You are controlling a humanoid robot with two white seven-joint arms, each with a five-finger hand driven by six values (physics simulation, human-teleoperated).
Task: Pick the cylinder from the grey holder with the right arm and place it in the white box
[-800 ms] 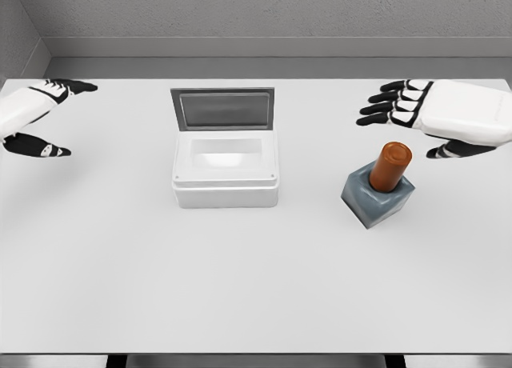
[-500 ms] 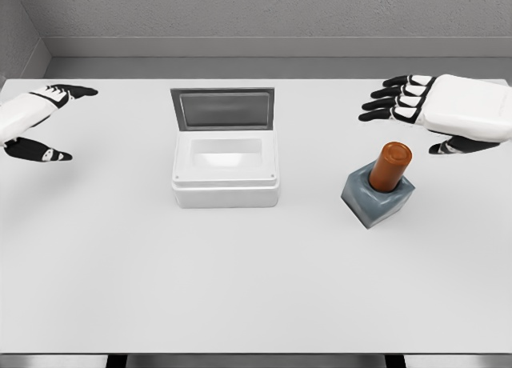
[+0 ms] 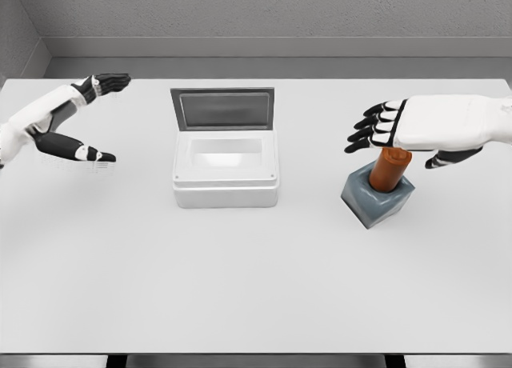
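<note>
Head view shows the white box (image 3: 226, 170) as the landmark, its lid standing open at the far edge. Well to the right of the box sits the grey holder (image 3: 378, 196), and the cylinder (image 3: 389, 170), orange-brown, stands upright in the holder's socket with its top hidden under the right hand (image 3: 416, 128). That hand hovers just above the cylinder, palm down, black fingers spread and pointing toward the box, thumb off to the near side; it grips nothing. To the left of the box the left hand (image 3: 68, 124) hangs above the table (image 3: 256, 288), fingers and thumb apart, empty.

Judging by its look, the cylinder is rigid, smooth and probably light, so it may slip in a loose grip. The exposed upper half above the holder is the place to wrap fingers and thumb around, then lift straight up so it clears the socket without tipping the holder.
</note>
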